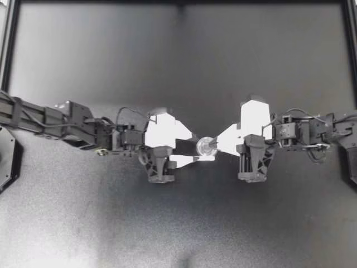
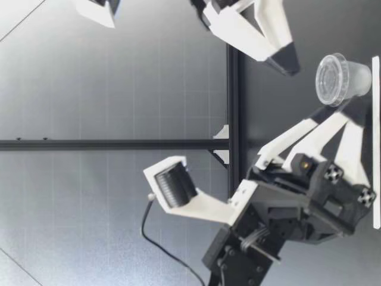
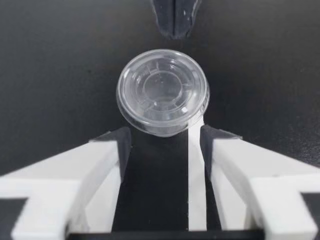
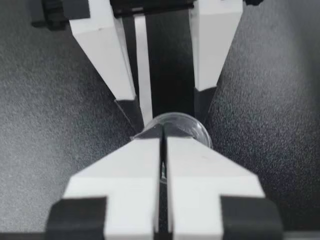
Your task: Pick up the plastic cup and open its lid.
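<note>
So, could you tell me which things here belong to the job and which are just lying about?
Job: cup, its lid, left jaws open just short of the cup, right jaws shut by the lid.
Just there: table, black frame rail.

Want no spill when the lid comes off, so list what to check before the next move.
1. Left claw shut on plastic cup: not ok, still open.
2. Lid seated on the cup: ok.
3. Right claw touching the lid's rim: not ok, just short of it.
4. Right claw open to take the rim: not ok, shut.
5. Cup lifted off the table: cannot tell.
</note>
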